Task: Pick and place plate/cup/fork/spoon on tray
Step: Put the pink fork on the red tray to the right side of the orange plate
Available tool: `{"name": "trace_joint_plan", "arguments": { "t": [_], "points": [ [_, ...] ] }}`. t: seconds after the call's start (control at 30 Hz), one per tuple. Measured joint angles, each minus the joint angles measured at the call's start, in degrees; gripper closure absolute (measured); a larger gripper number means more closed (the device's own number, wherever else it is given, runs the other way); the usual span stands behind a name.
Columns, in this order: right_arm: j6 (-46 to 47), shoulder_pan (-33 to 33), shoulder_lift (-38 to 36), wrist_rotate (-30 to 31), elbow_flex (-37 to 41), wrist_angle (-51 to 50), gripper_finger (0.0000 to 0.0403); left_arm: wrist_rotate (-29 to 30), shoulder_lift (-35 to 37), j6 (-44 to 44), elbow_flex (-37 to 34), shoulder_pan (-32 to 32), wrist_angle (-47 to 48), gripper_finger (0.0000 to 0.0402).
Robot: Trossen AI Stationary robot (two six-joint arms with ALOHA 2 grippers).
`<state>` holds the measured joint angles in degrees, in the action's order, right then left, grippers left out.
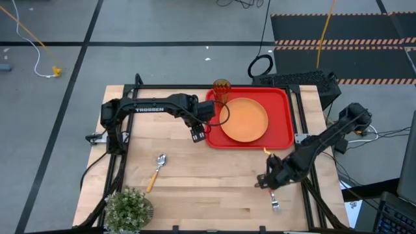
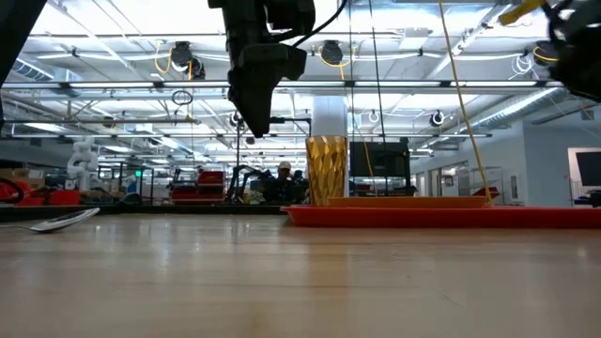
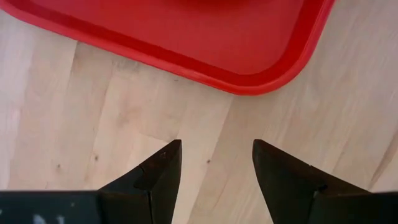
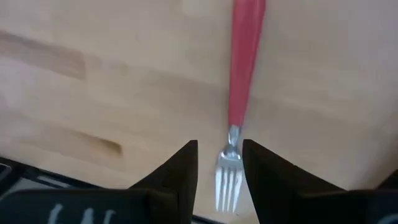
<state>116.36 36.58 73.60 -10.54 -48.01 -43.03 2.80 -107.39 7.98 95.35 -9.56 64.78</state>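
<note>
The fork (image 4: 239, 118), a small one with silver metal tines and a slim red handle, lies flat on the light wooden table (image 1: 208, 182), well apart from the big red rectangular plastic tray (image 1: 281, 123), near the table's front right corner. The right gripper (image 4: 220, 163) is low over it. Its two dark fingers (image 4: 177, 168) stand a little apart, one on each side of the fork's neck and tines, and I cannot tell if they already touch the metal.

The tray sits at the far side of the table. The large round flat orange plastic plate (image 1: 245, 119) lies inside it, in the middle. The small translucent amber-orange plastic cup (image 1: 221, 90) stands upright in the tray's far left corner, just beside the plate.

The left gripper (image 3: 216, 171) hangs above the bare wood just beside the tray's near left corner. Its fingers are about half open and there is nothing between them.

The spoon (image 1: 156, 170), with a silver metal bowl and a yellow-orange handle, lies on the table to the left of the tray and nearer to the front, well apart from it. A small green potted plant (image 1: 128, 208) stands at the front left corner of the table, near the spoon's handle.
</note>
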Motion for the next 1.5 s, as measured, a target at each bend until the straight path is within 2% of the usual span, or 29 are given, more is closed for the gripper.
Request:
{"name": "trace_joint_plan", "arguments": {
  "t": [0.27, 0.7, 0.9, 1.23, 1.33, 1.5],
  "points": [
    [3.1, 5.2, 7.0, 0.2, 0.0, 4.7, 0.0287, 0.0, 0.0, -0.1, 0.0, 0.1, 0.9, 0.0202],
    [0.8, 5.9, 13.4, 1.8, 0.0, 5.1, 0.0286, 0.1, 0.0, 1.5, 0.0, 1.4, 1.2, 0.0202],
    [-0.3, 6.0, 14.3, 1.7, 0.1, 5.4, 0.0286, 0.1, 0.0, 2.5, 0.0, 1.8, 1.2, 0.0202],
    [1.9, 6.1, 13.9, 1.1, 5.2, 14.7, 0.0287, 0.1, 0.0, 2.7, 0.0, 1.9, 1.2, 0.0202],
    [0.9, 6.2, 14.0, 1.3, 5.3, 14.5, 0.0302, 0.1, 0.0, 2.8, 0.0, 1.9, 1.3, 0.0202],
    [0.4, 6.2, 13.9, 1.1, 5.4, 14.0, 0.0355, 0.1, 0.0, 2.8, 0.0, 1.9, 1.3, 0.0202]
  ]
}}
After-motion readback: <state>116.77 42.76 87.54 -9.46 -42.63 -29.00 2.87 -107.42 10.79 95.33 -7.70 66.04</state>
